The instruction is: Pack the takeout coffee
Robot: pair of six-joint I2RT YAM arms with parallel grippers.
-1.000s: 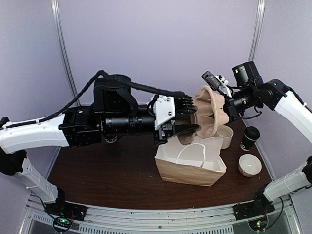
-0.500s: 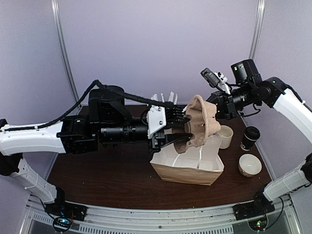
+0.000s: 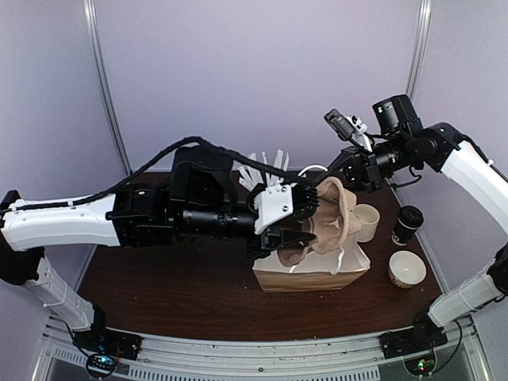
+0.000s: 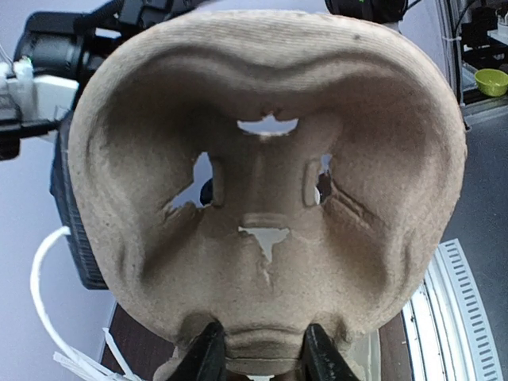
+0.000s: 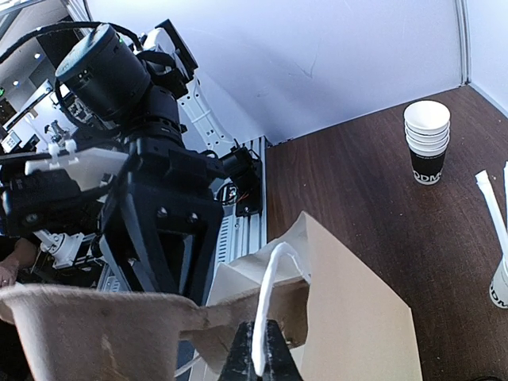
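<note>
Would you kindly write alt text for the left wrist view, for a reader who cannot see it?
A moulded brown pulp cup carrier fills nearly the whole frame, seen face-on, its bottom edge pinched between the two black fingers of the left gripper. A white bag handle loops at lower left.

Stretched in above the paper bag (image 3: pixel 313 279) from either side, left tool (image 4: pixel 258 361) clamped on the pulp tray (image 4: pixel 262 119), right tool (image 5: pixel 259 353) pinched shut on the white handle (image 5: pixel 263 300).
</note>
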